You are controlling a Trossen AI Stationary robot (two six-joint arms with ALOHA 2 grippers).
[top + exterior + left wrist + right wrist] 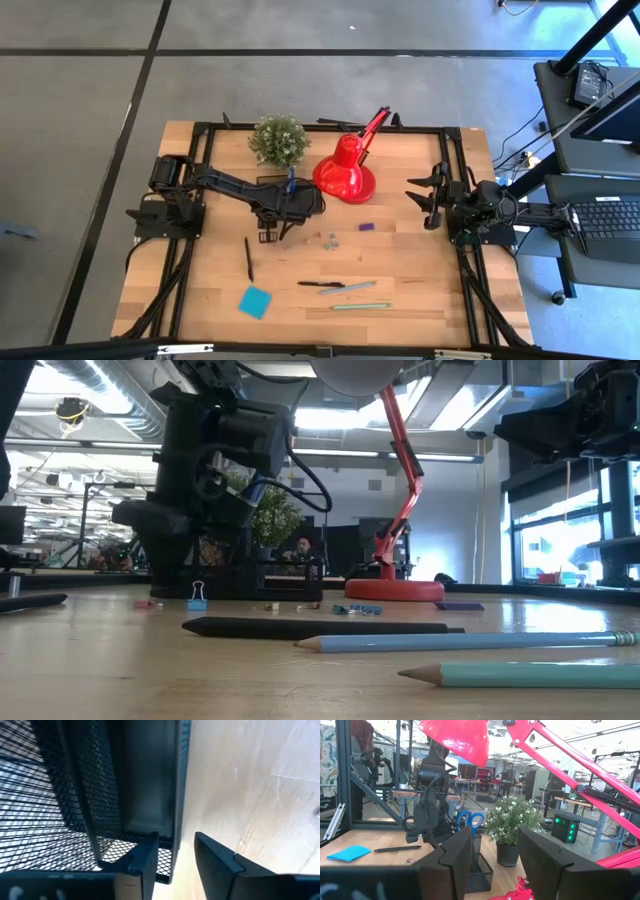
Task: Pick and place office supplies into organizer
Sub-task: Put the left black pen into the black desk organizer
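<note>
My left gripper [175, 865] is open and points down over the black mesh organizer [100, 795], at its outer wall next to the bare wood. The organizer [290, 200] stands near the plant, and blue-handled scissors [470, 820] stick up out of it. On the table lie a black pen [248, 258], a blue sticky-note pad [255, 301], another black pen [320, 285], a light blue pencil [350, 288], a green pencil [360, 305], a purple piece [366, 226] and tiny clips [328, 238]. My right gripper [492, 860] waits open at the table's right edge. My left gripper has one finger [145, 862] over the organizer's mesh rim [165, 865] and the other finger over the wood outside it. I cannot tell whether the finger touches the rim.
The red desk lamp [345, 175] and the green potted plant [278, 140] stand at the far side, close to the organizer. Black frame rails [190, 240] run along the table's left and right sides. Bare wood lies between the loose items and the right arm.
</note>
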